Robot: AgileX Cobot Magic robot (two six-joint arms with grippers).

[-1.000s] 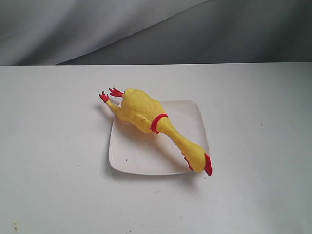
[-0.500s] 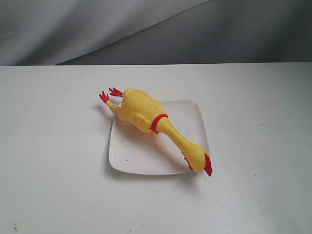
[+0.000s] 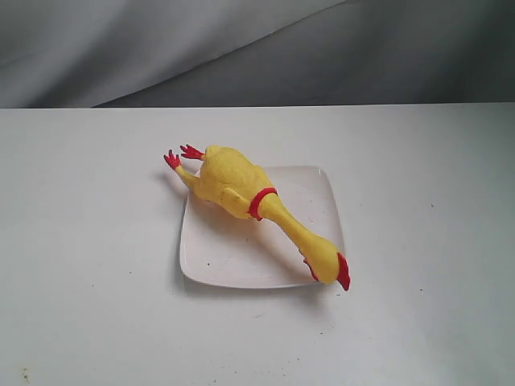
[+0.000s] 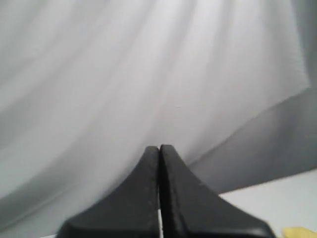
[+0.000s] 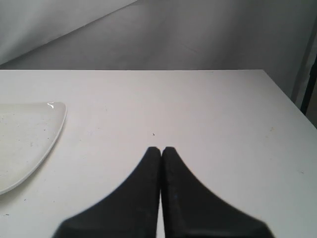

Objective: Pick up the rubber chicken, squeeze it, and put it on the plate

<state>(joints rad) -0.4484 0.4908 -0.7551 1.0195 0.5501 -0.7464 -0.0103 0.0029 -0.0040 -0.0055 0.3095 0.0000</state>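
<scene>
The yellow rubber chicken [image 3: 241, 186] lies diagonally across the white square plate [image 3: 233, 257], its red feet past the far left corner and its red comb over the near right rim. No gripper shows in the exterior view. My left gripper [image 4: 159, 148] is shut with nothing in it and faces the grey backdrop; a sliver of the rubber chicken [image 4: 299, 232] shows at that view's edge. My right gripper [image 5: 161, 148] is shut and empty above the bare table, with a corner of the plate [image 5: 29, 134] off to one side.
The white table [image 3: 418, 201] runs to a far edge below a draped grey cloth backdrop [image 3: 241, 48]. In the right wrist view the table's side edge [image 5: 287, 99] shows with a dark pole beyond it.
</scene>
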